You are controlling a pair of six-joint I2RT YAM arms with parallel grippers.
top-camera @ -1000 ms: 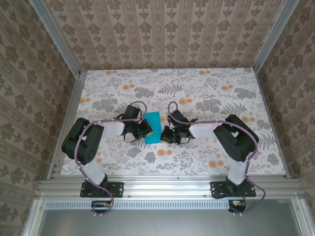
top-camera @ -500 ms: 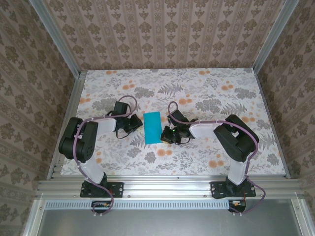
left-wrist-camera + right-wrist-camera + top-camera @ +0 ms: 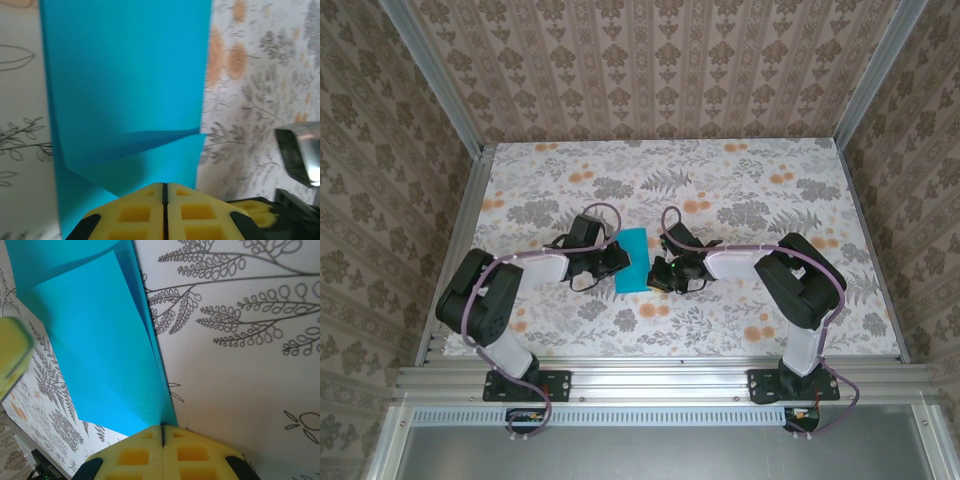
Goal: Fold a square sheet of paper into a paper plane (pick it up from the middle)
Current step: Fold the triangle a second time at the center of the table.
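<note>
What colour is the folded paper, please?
Bright cyan-blue paper, plain and unmarked; clearest in the left wrist view.

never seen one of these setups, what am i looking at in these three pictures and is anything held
Two black robot arms are bolted at a floral-patterned table's near edge. The wide picture looks down from above and behind them; the two close-ups come from a camera on each wrist, so the yellow fingers at the bottom are that arm's gripper. Between the arms lies a bright cyan-blue sheet of paper, folded narrower. The left gripper and right gripper are both shut, tips at its opposite edges. Whether they pinch or press it, I cannot tell.
</note>
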